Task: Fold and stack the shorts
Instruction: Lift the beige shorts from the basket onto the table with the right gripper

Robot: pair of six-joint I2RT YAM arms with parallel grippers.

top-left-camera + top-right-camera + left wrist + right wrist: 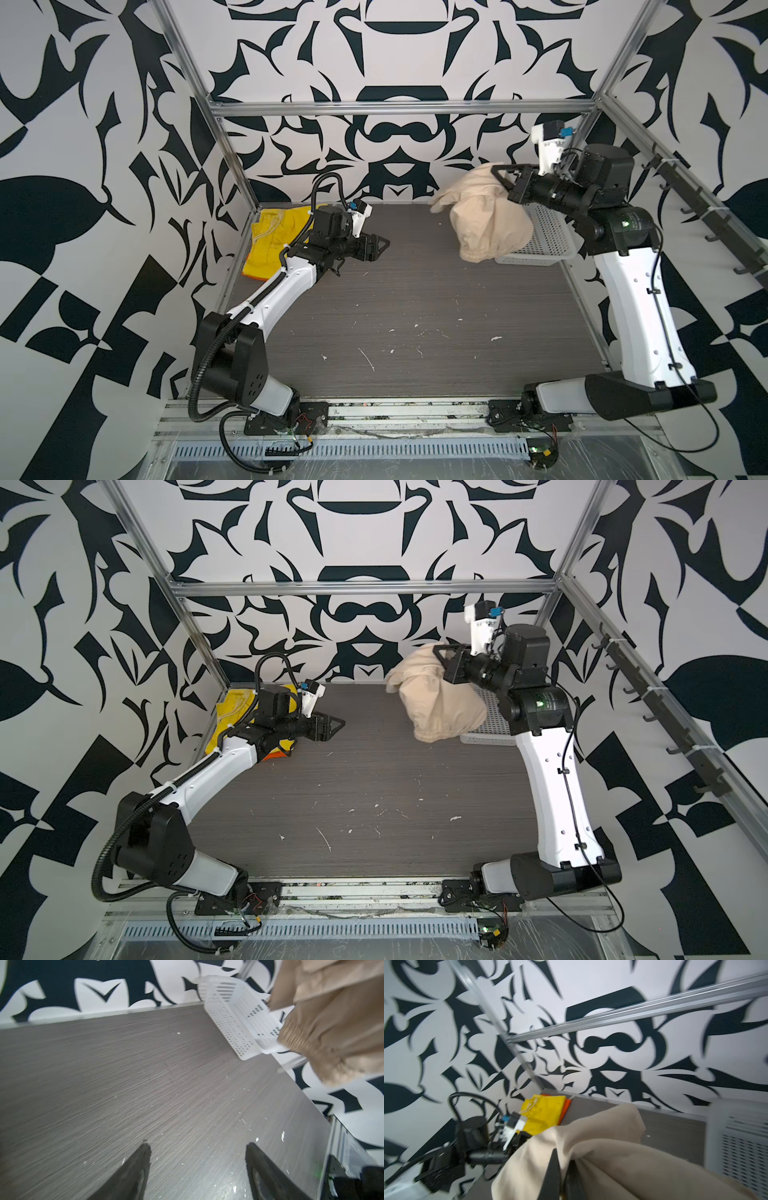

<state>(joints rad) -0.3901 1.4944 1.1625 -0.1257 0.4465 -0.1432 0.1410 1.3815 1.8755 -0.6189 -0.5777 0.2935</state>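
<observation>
The right gripper (500, 173) is clamped on the beige shorts (482, 220). They hang bunched from it toward 7 o'clock, lifted over the worktop's (415, 311) 2 o'clock corner and partly covering the white basket (544, 245). The left gripper (380, 245) is spread wide and empty, just at 3 o'clock of the folded stack in the 10 o'clock corner: yellow shorts (270, 241) lying on orange shorts (565, 1108). Count: three shorts, one basket, two grippers.
</observation>
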